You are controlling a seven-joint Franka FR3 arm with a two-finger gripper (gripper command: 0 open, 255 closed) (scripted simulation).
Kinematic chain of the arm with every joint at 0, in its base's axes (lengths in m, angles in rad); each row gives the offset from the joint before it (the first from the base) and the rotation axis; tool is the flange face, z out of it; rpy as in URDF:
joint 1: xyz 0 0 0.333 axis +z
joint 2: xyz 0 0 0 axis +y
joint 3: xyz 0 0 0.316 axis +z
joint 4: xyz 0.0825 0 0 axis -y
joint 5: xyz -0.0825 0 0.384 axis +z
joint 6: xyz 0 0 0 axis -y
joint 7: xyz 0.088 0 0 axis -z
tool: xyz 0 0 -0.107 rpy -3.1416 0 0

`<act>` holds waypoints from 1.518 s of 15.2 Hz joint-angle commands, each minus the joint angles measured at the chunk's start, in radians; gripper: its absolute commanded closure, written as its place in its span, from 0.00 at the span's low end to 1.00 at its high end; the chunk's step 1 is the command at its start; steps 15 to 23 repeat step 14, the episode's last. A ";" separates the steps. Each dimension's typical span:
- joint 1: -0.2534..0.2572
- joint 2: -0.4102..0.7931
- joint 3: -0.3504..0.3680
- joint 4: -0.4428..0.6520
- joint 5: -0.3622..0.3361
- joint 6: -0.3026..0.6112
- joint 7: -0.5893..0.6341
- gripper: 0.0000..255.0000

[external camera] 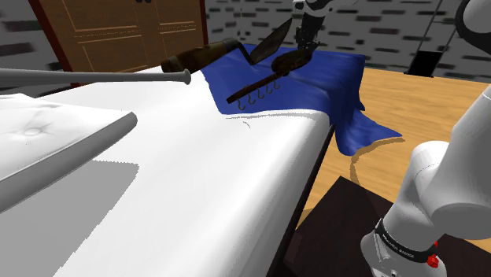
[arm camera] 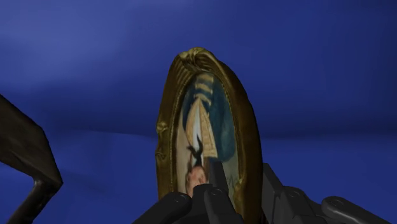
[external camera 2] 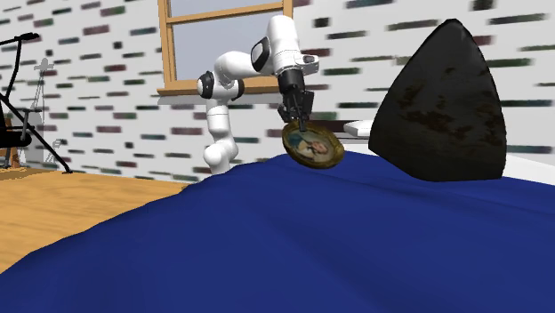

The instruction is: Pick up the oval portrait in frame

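The tool is clamped on the rim of the gilt-framed oval portrait, holding it tilted edgewise close to the blue blanket, evidently so it can lift clear.

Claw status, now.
Claw: closed, clasping the gold-framed oval portrait by its rim.

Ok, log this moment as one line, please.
gripper: shut on oval portrait | pose: tilted, gold frame, over blue blanket | phase: grasped
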 commanded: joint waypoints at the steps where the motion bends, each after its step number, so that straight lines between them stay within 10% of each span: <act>1: 0.000 0.005 -0.001 0.030 0.005 -0.026 -0.005 1.00; 23: -0.008 0.069 -0.017 0.241 0.062 -0.185 -0.048 1.00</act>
